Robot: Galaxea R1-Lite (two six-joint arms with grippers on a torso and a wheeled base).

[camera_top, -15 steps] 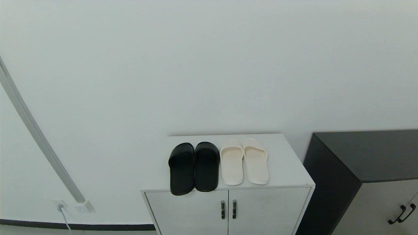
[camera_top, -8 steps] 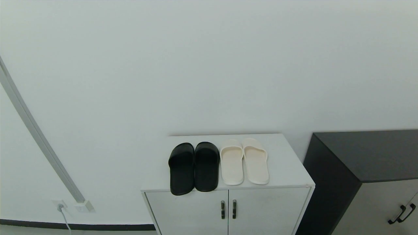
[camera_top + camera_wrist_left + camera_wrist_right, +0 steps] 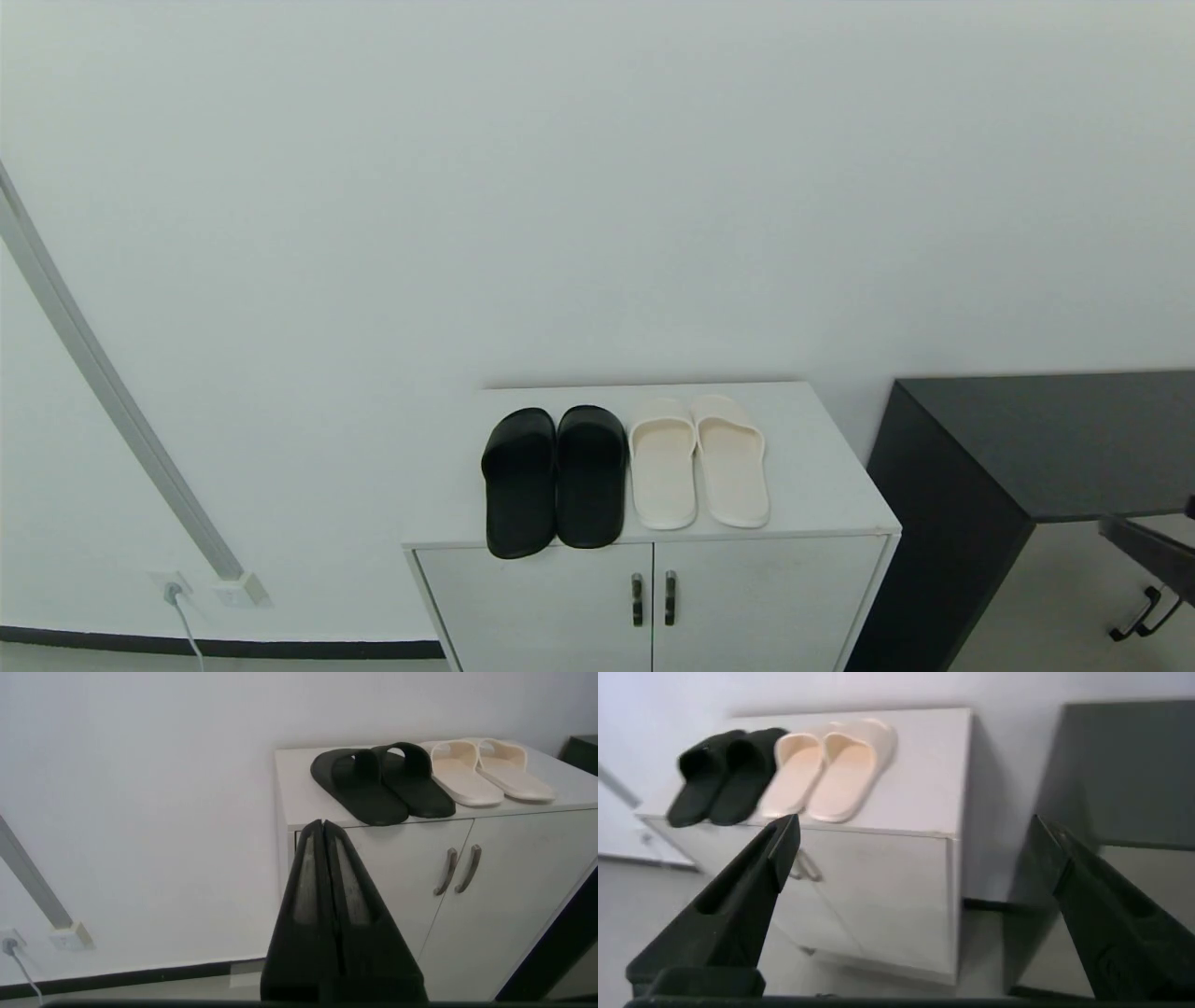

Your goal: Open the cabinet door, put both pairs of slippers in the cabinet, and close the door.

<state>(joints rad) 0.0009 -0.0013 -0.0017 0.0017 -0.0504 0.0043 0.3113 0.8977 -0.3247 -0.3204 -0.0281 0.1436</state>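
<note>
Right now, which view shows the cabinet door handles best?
Left wrist view: both handles show whole, standing off the shut doors. Head view has them small near its bottom edge; in the right wrist view the right hand hides most of them.

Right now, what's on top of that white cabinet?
A black pair of slippers beside a cream pair. Its doors are shut, so the inside is hidden.
</note>
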